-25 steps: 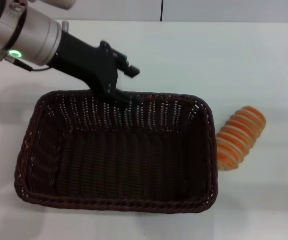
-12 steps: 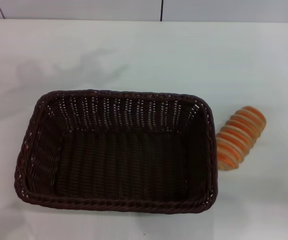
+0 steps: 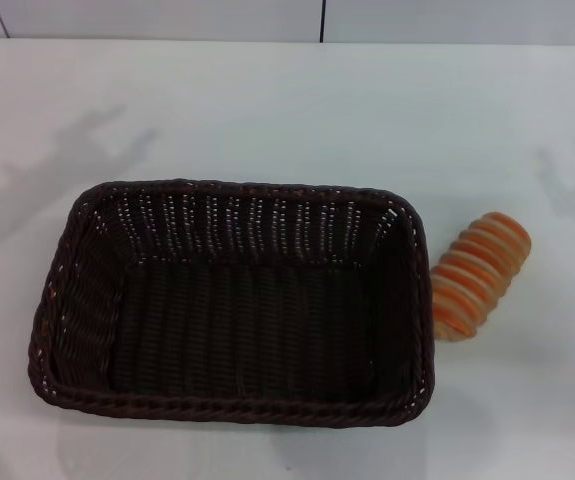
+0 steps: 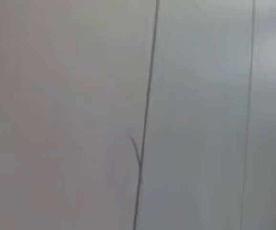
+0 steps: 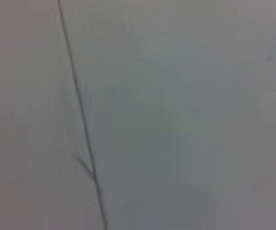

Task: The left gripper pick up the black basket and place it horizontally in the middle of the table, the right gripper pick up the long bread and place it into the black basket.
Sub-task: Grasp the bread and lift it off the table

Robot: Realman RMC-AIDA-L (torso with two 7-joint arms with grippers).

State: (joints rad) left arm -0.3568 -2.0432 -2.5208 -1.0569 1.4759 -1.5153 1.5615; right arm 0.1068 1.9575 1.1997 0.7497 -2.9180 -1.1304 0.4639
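Note:
The black basket (image 3: 232, 300) lies lengthwise across the white table (image 3: 297, 110) in the head view, empty, its long side facing me. The long bread (image 3: 479, 275), tan with orange stripes, lies on the table just right of the basket, close to its right rim. Neither gripper shows in the head view. Both wrist views show only a pale wall with thin dark seams, and no fingers.
A pale wall with a dark vertical seam (image 3: 322, 20) runs behind the table's far edge. Faint arm shadows fall on the table at the far left and far right.
The left arm and its gripper, at the basket's far rim a second ago, have left the head view. The basket and the bread have not moved.

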